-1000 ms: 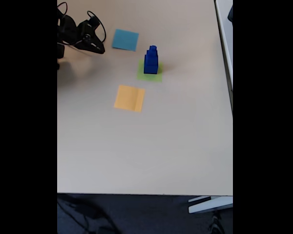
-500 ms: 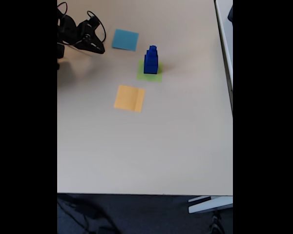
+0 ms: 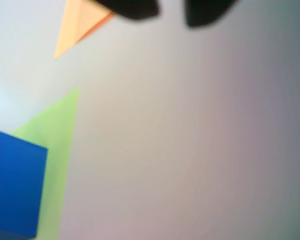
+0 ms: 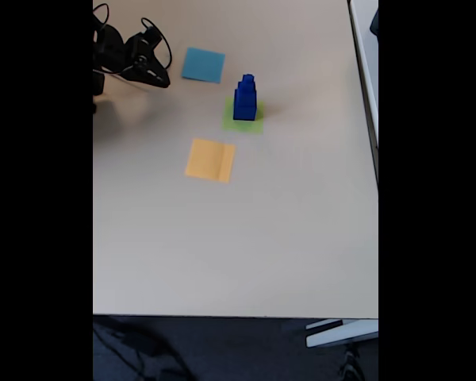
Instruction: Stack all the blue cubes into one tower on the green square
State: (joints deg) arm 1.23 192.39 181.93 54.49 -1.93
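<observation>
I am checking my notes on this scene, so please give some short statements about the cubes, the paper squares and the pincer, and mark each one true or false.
1. The blue cubes stand as one tower on the green square. True.
2. The pincer is closed around the tower. False: it sits apart, at the table's far left in the fixed view, holding nothing.
3. The orange-yellow square has a cube on it. False: it is bare.
4. The light-blue square lies between the pincer and the tower in the fixed view. True.
</observation>
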